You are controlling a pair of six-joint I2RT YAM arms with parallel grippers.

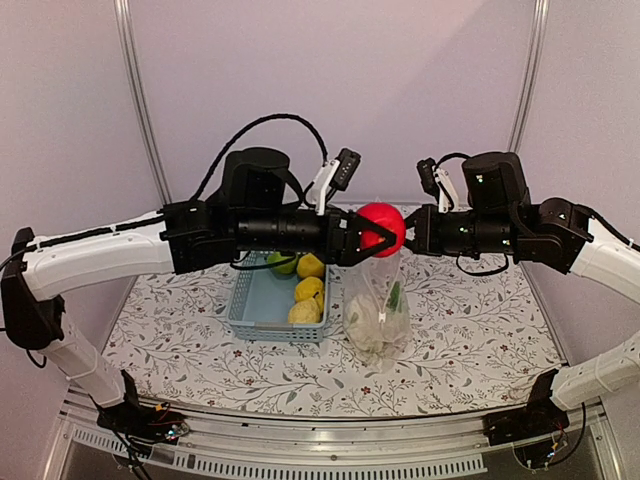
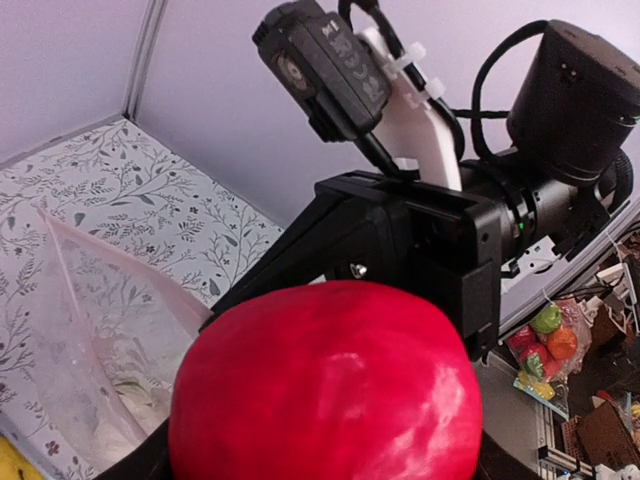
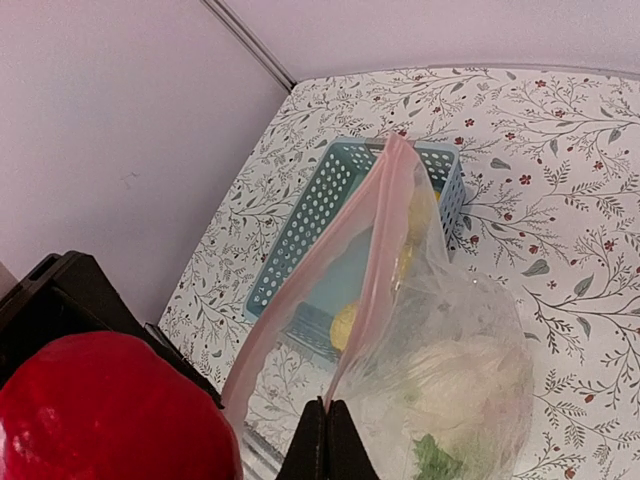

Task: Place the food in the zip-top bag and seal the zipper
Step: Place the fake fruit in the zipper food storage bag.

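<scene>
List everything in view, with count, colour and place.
table: one, floral cloth
basket: one, light blue, on the table
zip-top bag: one, clear, hanging right of the basket
tomato: one, red, held above the bag
lemons: three, yellow, in the basket
green pieces: two, one in the basket, one in the bag
cauliflower: one, white, inside the bag
left gripper: shut on the tomato
right gripper: shut on the bag's edge
</scene>
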